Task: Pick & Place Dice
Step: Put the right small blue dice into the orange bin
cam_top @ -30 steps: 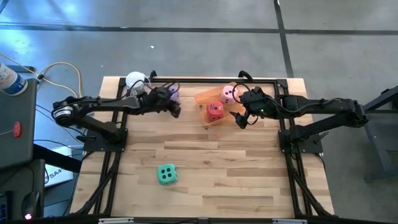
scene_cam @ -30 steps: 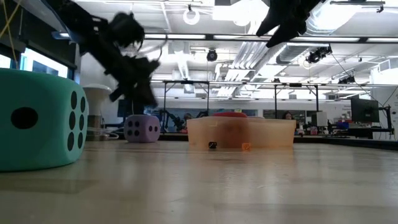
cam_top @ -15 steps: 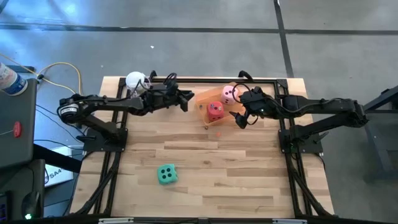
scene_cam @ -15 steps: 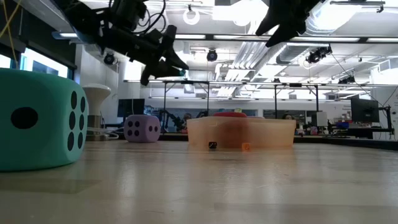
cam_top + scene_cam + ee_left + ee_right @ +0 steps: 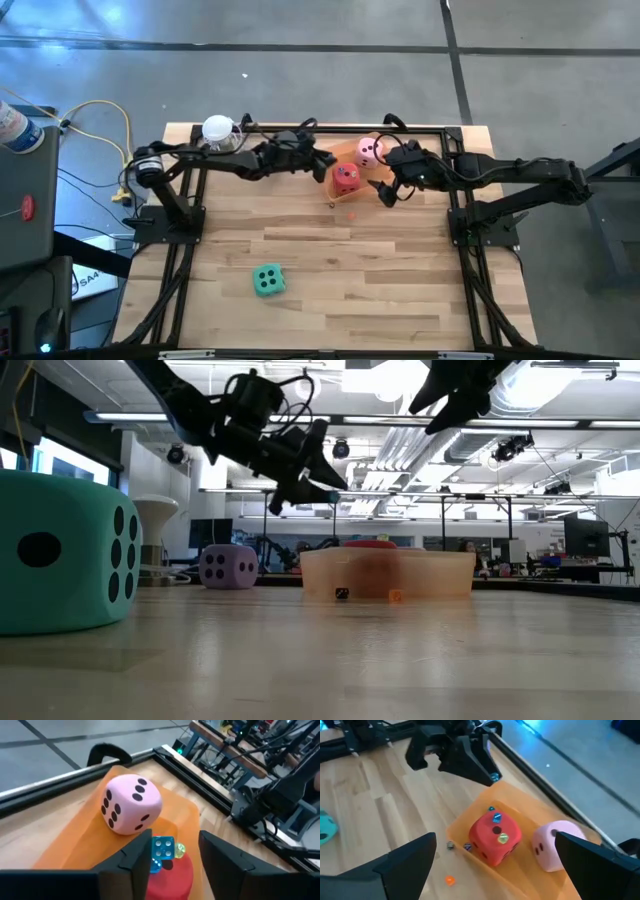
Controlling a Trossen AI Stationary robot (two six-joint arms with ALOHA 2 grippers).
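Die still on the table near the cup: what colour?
Purple with dark pips, standing on the wood outside the orange tray. Clearest in the low view.

Translucent orange tray [image 5: 325, 158] sitting at far edge of wooden table [image 5: 340, 260]. White-topped clear cup [image 5: 218, 131] standing near far left corner. Tiny beads lying around tray: orange one [image 5: 450, 880] and dark one [image 5: 450, 845] on wood. Yellow cable [image 5: 100, 120] looping beside table.

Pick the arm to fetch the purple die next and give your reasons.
Probably left. The purple die sits on the left, beside the orange tray. The left gripper hovers at that tray's left edge, while the right gripper waits beyond it.
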